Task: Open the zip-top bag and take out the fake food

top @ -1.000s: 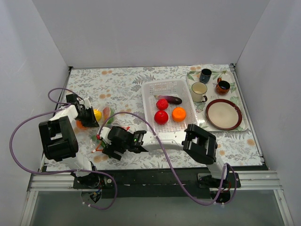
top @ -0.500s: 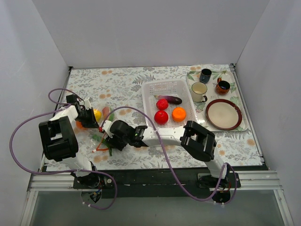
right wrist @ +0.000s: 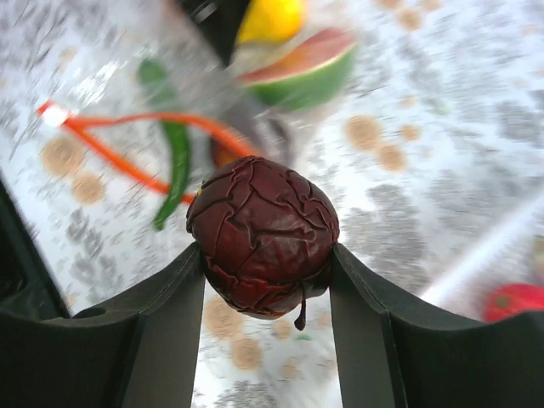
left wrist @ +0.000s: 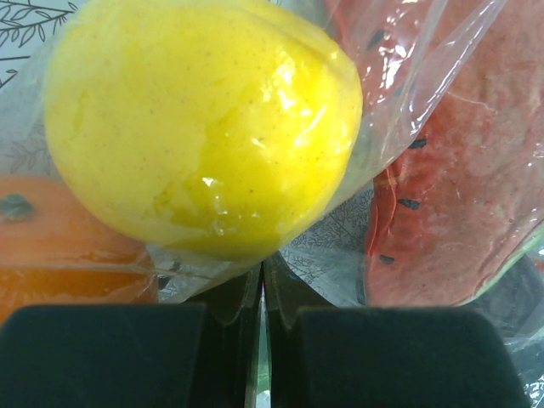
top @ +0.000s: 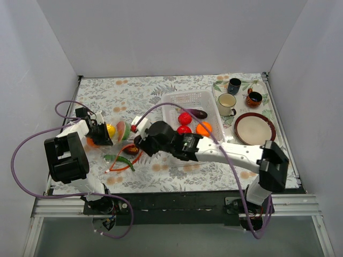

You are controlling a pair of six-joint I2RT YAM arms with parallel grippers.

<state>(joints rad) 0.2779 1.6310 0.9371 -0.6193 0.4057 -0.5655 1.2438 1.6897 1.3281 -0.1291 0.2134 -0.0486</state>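
Observation:
The clear zip-top bag (top: 114,148) lies at the left with its red-orange zip strip (top: 126,164) open toward the front. Inside it are a yellow fruit (top: 110,129), a watermelon slice (top: 122,130), an orange fruit (top: 92,142) and a green chili (top: 114,159). My left gripper (top: 103,135) is shut on the bag's plastic next to the yellow fruit (left wrist: 200,127). My right gripper (top: 134,145) is shut on a dark red wrinkled ball (right wrist: 263,234) and holds it above the table by the bag's mouth.
A white perforated basket (top: 185,98) at centre holds two red fruits, an orange fruit (top: 203,128) and a purple eggplant (top: 197,113). A tray (top: 275,144) at the right carries mugs and a plate (top: 255,130). White walls enclose the table.
My right gripper has pulled back from the bag's mouth, up and to the right, with the dark red ball in it. The right arm swung right. The left gripper kept its hold.

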